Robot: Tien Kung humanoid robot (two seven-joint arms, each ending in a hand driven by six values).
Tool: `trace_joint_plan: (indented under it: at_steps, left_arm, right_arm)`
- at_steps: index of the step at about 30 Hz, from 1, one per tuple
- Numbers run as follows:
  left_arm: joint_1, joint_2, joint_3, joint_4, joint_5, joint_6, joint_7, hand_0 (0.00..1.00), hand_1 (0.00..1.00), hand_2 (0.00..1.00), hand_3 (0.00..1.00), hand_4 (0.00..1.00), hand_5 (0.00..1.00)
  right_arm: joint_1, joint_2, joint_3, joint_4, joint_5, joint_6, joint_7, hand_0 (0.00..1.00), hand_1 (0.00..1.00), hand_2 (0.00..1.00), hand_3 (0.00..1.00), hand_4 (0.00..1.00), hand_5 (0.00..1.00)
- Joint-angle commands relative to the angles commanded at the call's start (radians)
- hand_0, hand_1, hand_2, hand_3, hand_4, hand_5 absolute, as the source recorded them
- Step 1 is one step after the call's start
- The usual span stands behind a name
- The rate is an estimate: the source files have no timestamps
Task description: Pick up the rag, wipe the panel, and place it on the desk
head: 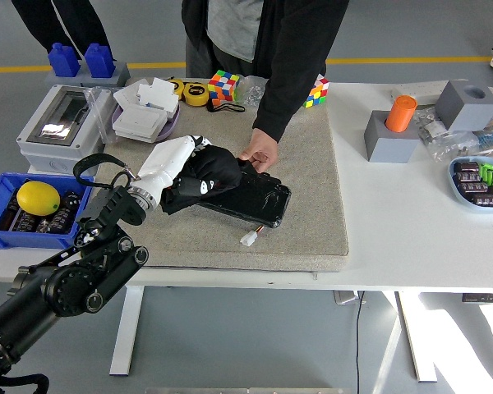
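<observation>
At the table's left edge we see a blue bin (2,215) holding a lemon (38,198) and dark parts, w/ a grey box (59,127) behind it and two blue blocks (82,60) toward the far-left corner. The robot's black left arm (70,275) comes up from the lower-left corner, over the table's near edge and onto the grey mat (308,189). Its white left hand (174,164) lies on the black rag (205,174), fingers curled down into the bunched cloth and gripping it. The rag sits on the left end of the black panel (251,200), approx. mid-mat, a bit left of centre. The panel lies flat, running diagonally toward the mat's near edge, w/ a small white plug (249,239) just off its near side. At the mat's far-left corner: a tray of white parts (144,116); next to it a yellow tape measure (196,93) and a colour cube (224,85). A person in a dark jacket stands at the far side; the person's hand (261,152) rests on the panel's far edge, touching the rag. A second colour cube (316,92) sits near the mat's far-right corner. Right of the mat: an orange cylinder (400,113) upright in a grey block (394,139), another grey block (468,103) behind, and a bowl of small parts (480,180) at the table's right edge. We see no right arm.
</observation>
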Motion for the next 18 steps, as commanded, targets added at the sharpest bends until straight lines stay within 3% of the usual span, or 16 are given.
trace_joint_plan:
  at_steps: [11, 18]
  left_arm:
    - [0.003, 0.022, -0.12, 0.044, 0.024, 0.006, -0.012, 0.243, 0.363, 0.462, 0.561, 0.736, 0.002]
    - [0.001, 0.027, -0.131, 0.053, 0.026, 0.004, -0.01, 0.243, 0.364, 0.463, 0.561, 0.737, 0.002]
  right_arm:
    - [0.001, 0.001, 0.001, 0.001, -0.001, 0.0, 0.0, 0.591, 0.604, 0.537, 0.534, 0.904, 0.357]
    - [0.0, 0.002, 0.003, 0.0, -0.002, 0.001, 0.0, 0.591, 0.604, 0.536, 0.534, 0.904, 0.357]
